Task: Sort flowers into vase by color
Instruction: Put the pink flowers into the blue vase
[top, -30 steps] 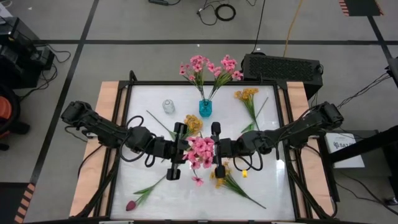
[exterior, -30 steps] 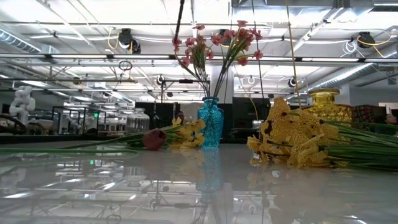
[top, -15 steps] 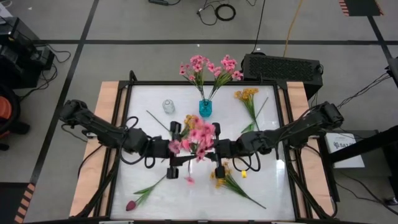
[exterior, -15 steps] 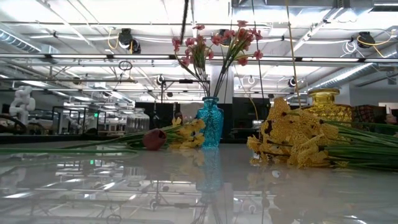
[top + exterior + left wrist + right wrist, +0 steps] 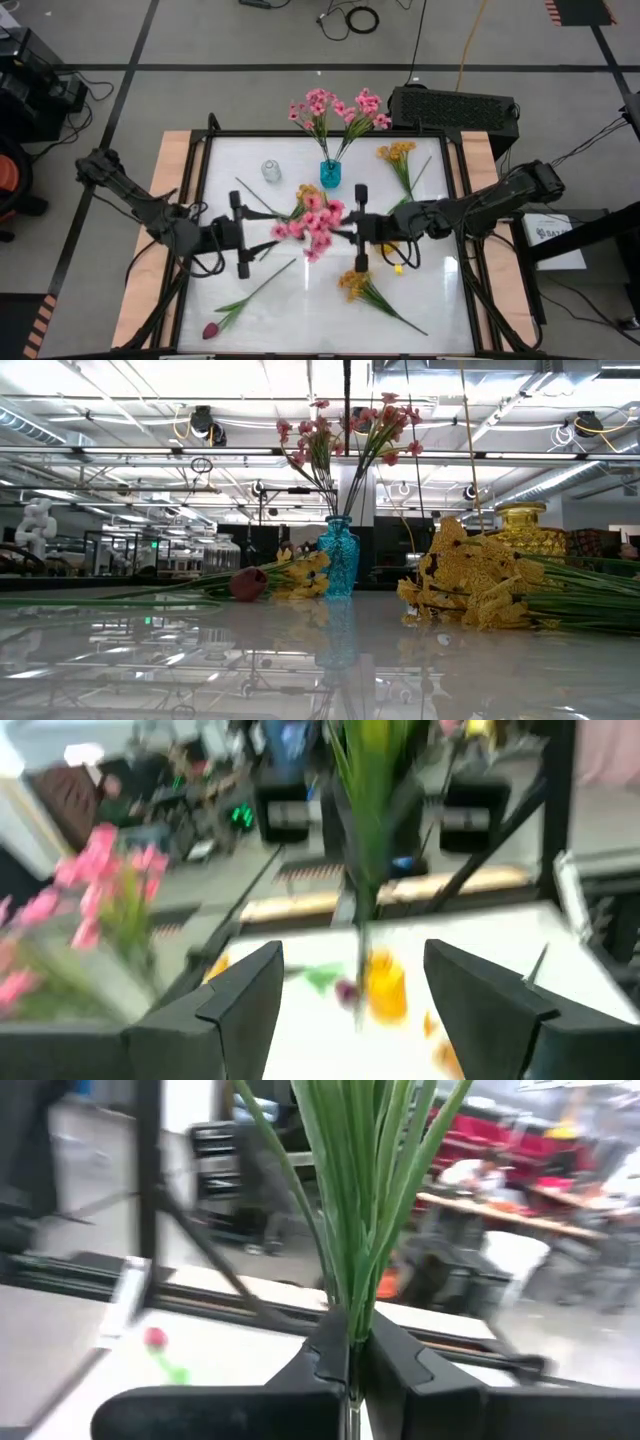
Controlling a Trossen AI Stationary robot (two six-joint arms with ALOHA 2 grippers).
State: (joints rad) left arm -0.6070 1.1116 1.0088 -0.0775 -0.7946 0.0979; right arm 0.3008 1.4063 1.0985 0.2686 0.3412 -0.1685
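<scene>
Fingers of the right gripper (image 5: pixel 357 228) are pinched tight on the green stems of the pink spray (image 5: pixel 312 216), w/ blossoms held above mid-table, just in front of the blue vase (image 5: pixel 330 173); left gripper (image 5: pixel 240 234) fingers (image 5: pixel 240 995) stand wide apart, nothing between them, clear of the spray. Both arms reach inward high over the white table (image 5: pixel 430 300), wrists facing each other, left one set back toward its side. No readable writing; other flowers lie on table: yellow sprays (image 5: pixel 362 290), magenta tulip (image 5: pixel 211 329) near front-left corner.
</scene>
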